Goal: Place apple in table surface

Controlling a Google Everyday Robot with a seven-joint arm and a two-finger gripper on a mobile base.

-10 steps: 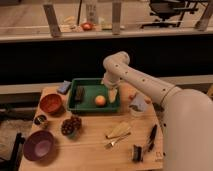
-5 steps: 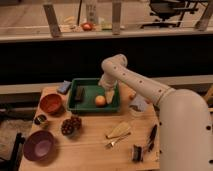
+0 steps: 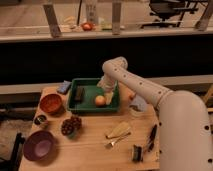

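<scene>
The apple [image 3: 100,100], small, round and yellow-orange, lies inside the green tray [image 3: 80,105] near its front right corner. The tray sits at the back of the light wooden table surface [image 3: 90,145]. My gripper [image 3: 107,95] hangs over the tray's right part, directly right of the apple and close against it. My white arm reaches in from the right and covers part of the tray's right rim.
A dark block [image 3: 79,92] lies in the tray's left part. An orange bowl [image 3: 51,103], a dark grape cluster [image 3: 70,125], a purple bowl [image 3: 39,145] and a small can [image 3: 40,120] stand at left. A blue sponge [image 3: 64,87], a yellow wedge [image 3: 119,130], a fork [image 3: 117,142] and dark tools [image 3: 151,138] lie around.
My gripper has moved left and down across the tray toward the apple. The apple has stayed in place.
</scene>
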